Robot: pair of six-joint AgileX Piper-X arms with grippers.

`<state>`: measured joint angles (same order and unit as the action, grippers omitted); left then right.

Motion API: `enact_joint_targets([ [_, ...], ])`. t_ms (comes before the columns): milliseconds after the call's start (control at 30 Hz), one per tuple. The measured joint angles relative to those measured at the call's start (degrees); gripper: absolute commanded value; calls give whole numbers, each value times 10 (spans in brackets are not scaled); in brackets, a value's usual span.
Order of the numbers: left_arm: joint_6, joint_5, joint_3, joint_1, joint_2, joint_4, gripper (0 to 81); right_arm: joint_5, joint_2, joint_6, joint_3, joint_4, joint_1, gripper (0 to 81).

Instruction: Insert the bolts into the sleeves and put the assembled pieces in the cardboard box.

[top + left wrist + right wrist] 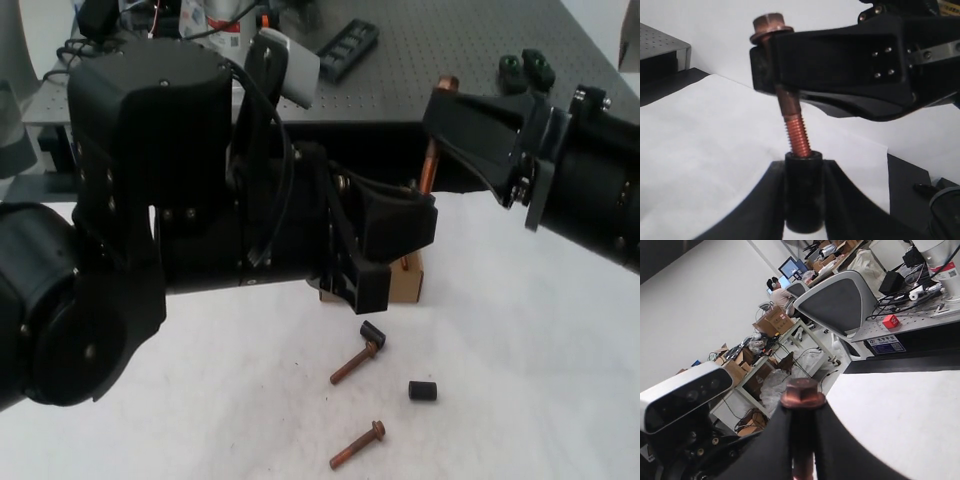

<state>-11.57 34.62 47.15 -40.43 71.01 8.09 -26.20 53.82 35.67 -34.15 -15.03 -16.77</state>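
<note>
White counter (520,330) below: bolt meets sleeve in mid-air.
My right hand (801,440) clamps the bolt (792,125), tip at the mouth of the sleeve (803,197) my left hand (804,172) grips; next, a straight push down, axes aligned.

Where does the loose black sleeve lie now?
In the high view the loose sleeve lies on the white sheet, right of the farther bolt and the nearer bolt, nearer the camera than the cardboard box.

A robotics lab: perforated metal bench (450,50), swivel chair (840,305), piled cardboard boxes (774,321), monitor (790,266) behind.
</note>
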Motion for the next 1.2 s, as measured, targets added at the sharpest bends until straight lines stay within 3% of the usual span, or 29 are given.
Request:
enact_joint_targets([
  [67,0,0,0,0,0,1,6,-8,0,-4,0,0,1,11],
  [100,-3,0,0,0,0,3,6,-15,0,-5,0,3,1,48],
  [200,-12,-3,0,0,0,8,6,-55,0,-7,3,15,1,332],
  [233,-15,-6,0,0,0,10,6,-65,0,-3,3,25,4,410],
  [267,-16,-9,0,-1,0,12,6,-72,-2,-1,3,36,9,438],
  [467,-15,-42,-2,-1,0,30,6,-78,-49,-30,3,154,64,394],
  [600,-7,-140,1,2,7,49,6,-62,-98,-99,3,285,100,394],
  [767,-69,-204,66,48,135,38,6,7,-115,-193,3,465,105,394],
  [933,-62,-224,310,80,384,-149,6,73,-112,-241,3,540,97,394],
  [967,-41,-224,396,79,419,-210,6,97,-109,-256,3,558,94,394],
  [1200,24,-245,659,79,607,-388,6,166,-64,-293,3,594,76,394],
])
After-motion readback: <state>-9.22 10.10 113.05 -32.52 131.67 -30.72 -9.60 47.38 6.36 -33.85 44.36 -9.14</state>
